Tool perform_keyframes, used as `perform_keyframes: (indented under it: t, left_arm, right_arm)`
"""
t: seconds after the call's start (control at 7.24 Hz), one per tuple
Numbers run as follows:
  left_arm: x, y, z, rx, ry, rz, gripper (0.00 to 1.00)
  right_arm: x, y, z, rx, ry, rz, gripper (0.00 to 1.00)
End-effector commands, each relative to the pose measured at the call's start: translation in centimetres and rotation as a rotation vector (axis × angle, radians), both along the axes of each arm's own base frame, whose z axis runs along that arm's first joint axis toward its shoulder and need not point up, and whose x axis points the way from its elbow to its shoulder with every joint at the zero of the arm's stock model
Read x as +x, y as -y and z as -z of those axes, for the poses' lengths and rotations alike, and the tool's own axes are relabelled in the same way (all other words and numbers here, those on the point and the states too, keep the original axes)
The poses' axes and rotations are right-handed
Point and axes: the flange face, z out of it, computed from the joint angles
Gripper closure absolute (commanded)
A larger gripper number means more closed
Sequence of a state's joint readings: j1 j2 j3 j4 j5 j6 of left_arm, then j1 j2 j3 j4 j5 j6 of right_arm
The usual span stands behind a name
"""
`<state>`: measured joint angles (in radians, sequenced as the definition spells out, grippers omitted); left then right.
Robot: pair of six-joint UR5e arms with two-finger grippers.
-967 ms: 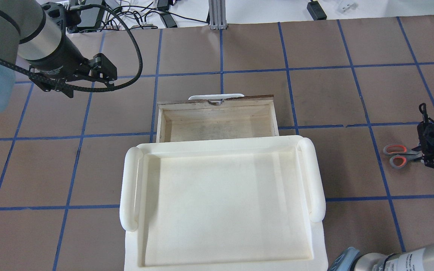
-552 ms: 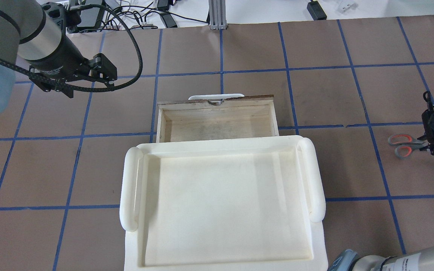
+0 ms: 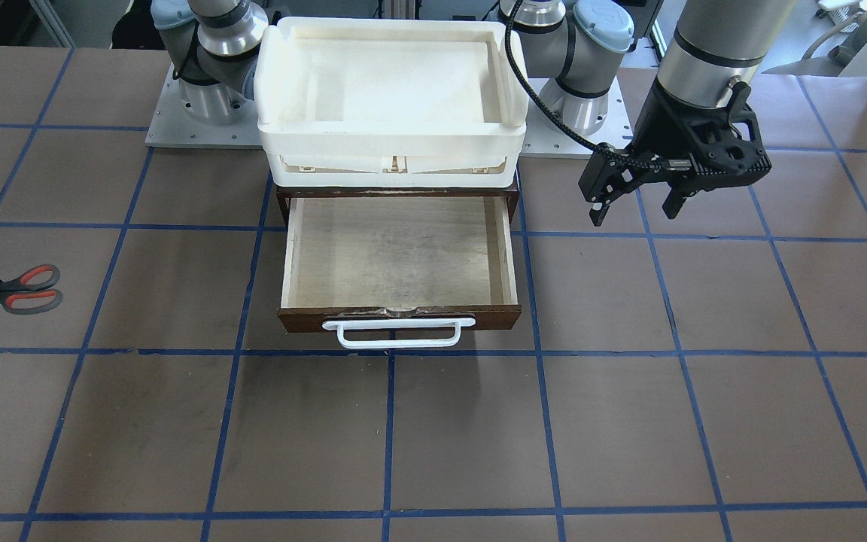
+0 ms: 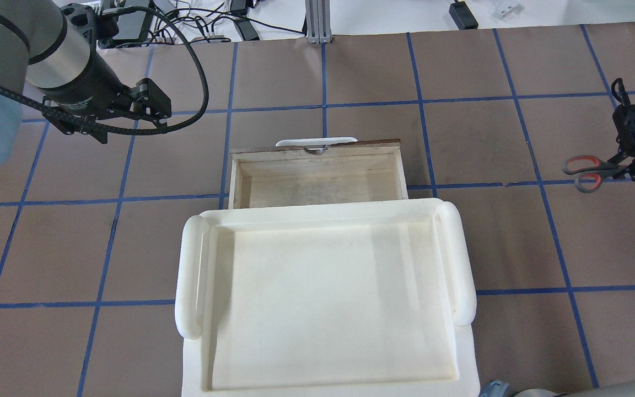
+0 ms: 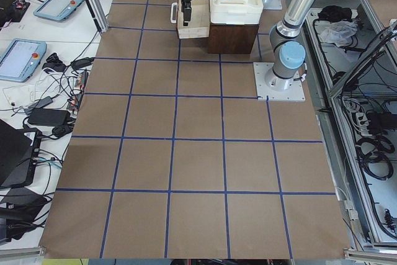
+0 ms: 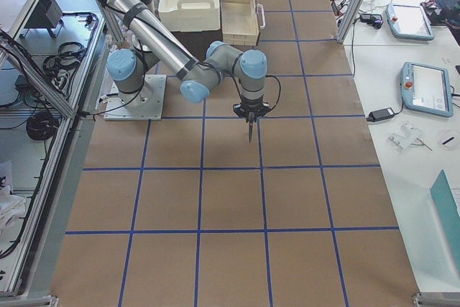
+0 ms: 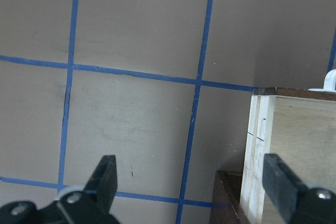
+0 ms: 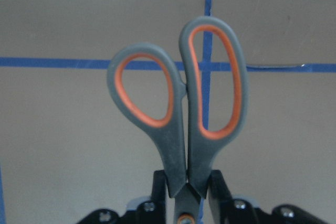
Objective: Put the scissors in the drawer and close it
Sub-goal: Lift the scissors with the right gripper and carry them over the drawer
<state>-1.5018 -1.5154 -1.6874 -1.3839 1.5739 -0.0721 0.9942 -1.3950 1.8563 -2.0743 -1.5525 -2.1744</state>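
**Scissors in the right claw, drawer wide open and waiting**

Scissors (image 4: 593, 171) clamped in the right gripper (image 8: 188, 186), way out at the right side of the table (image 4: 350, 66) and well apart from the drawer (image 3: 400, 252). Pinched on the metal right by the pivot, with both grey-and-orange loops poking out past the fingertips, off to the side. Makes sense as a hold: flat steel between the fingers, nothing to slip through, and roughly level for going into the box. Seems clear of the table going by the wrist view, though hard to say how high.

Drawer pulled out from under the white tray (image 3: 388, 75), pale wooden bottom bare, white handle (image 3: 397, 333) facing away from the robot. Plenty of open floor for a drop from above, so probably no fancy aiming needed.

Left gripper (image 3: 633, 214) hanging near the drawer on its own side, fingers spread wide, gripping nothing. Probably parked there on purpose: out of the way of the carry, yet near enough to shove the front shut afterwards.

Next up, by the look of it: carry across, lower over the wood, let go, then push on the handle end. Main worry: loops catching the drawer's side wall or the tray's lip on the way in.
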Motion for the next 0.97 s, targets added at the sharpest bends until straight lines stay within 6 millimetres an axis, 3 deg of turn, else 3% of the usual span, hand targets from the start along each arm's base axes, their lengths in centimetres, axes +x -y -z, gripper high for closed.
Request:
perform_keyframes:
  t: [0.0,0.28,0.55,0.83]
  left_arm:
    - [0.0,0.0,0.0,0.000,0.000,0.000,0.00]
    - [0.0,0.0,0.0,0.000,0.000,0.000,0.00]
    - [0.0,0.0,0.0,0.000,0.000,0.000,0.00]
    - [0.0,0.0,0.1,0.003,0.001,0.000,0.00]
  right_arm:
    - [7.6,1.0,-4.4,0.037,-0.012,0.043,0.94]
    - [14.1,0.2,-6.8,0.039,-0.020,0.108,0.96]
    - [20.9,0.7,-8.8,0.034,-0.017,0.148,0.98]
    - [29.1,0.8,-10.6,0.017,-0.010,0.168,0.98]
